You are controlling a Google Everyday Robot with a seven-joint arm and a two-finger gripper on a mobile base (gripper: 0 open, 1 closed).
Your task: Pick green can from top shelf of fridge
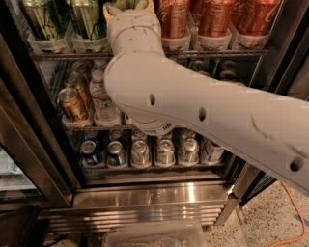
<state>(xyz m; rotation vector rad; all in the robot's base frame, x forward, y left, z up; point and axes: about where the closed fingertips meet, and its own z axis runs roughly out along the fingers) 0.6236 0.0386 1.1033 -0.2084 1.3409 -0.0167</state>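
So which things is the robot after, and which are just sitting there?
For the job: green can, top shelf, fridge, gripper up at that can.
Just there: red cola cans, gold-brown cans, water bottle, bottom-row cans.

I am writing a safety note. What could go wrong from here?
1. The gripper sits at the top shelf between a neighbouring green can and a red cola can; it may knock either.
2. The arm hides most of the lane between them, so a poor grasp could go unnoticed.
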